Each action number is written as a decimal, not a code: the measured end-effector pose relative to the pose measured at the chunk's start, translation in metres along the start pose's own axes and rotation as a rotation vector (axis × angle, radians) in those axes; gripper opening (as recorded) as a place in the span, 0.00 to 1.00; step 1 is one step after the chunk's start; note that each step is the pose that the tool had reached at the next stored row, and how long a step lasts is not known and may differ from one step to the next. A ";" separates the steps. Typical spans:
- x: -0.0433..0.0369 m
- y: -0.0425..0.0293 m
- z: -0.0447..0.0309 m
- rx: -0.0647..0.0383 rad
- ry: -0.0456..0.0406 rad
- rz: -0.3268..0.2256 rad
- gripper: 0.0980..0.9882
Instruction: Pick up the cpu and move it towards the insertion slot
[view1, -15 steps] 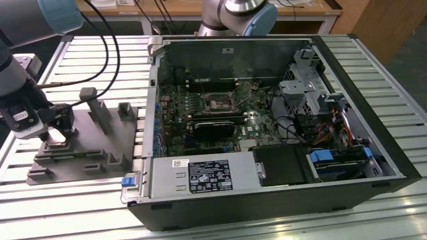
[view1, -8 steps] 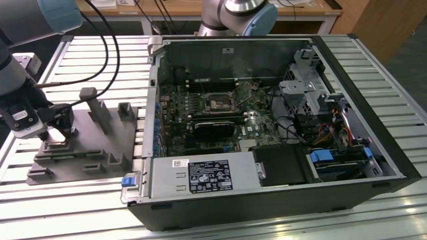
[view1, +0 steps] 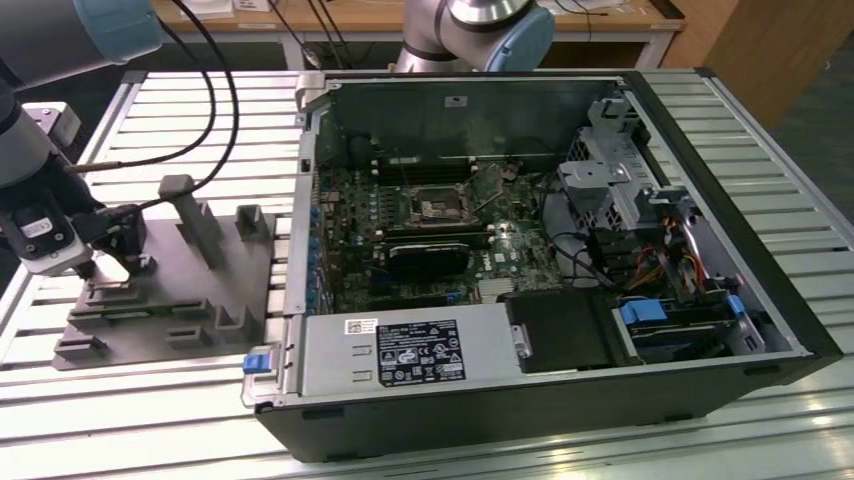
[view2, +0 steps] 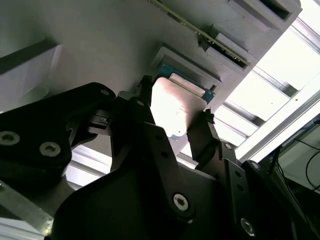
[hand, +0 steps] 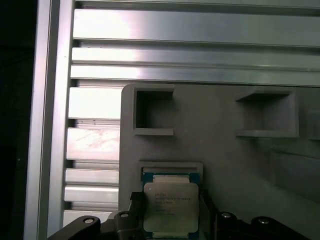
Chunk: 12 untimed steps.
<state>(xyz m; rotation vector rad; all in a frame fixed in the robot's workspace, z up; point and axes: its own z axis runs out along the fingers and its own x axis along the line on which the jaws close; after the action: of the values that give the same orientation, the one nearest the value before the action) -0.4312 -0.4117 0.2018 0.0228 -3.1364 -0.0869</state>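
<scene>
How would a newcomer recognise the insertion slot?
Inside the open computer case lies a green circuit board. Near its middle, the insertion slot is a small square black socket with a silvery frame; the neighbouring black module is long.

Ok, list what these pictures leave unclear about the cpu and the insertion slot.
- First wrist view: one edge of the cpu is cut off by the frame and the gripper body.
- Both wrist views: whether the cpu rests in its grey recess or is lifted; the cpu itself covers the recess floor.
- Exterior view: the insertion slot is too small to show its contacts.
</scene>
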 end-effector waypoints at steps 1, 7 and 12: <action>0.0000 0.0001 -0.0005 -0.001 -0.0001 0.000 0.49; 0.0000 0.0002 -0.0036 -0.004 -0.0002 0.000 0.49; 0.0000 0.0004 -0.0070 -0.006 -0.0001 0.000 0.49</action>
<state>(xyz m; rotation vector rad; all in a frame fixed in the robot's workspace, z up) -0.4312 -0.4117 0.2087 0.0227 -3.1362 -0.0959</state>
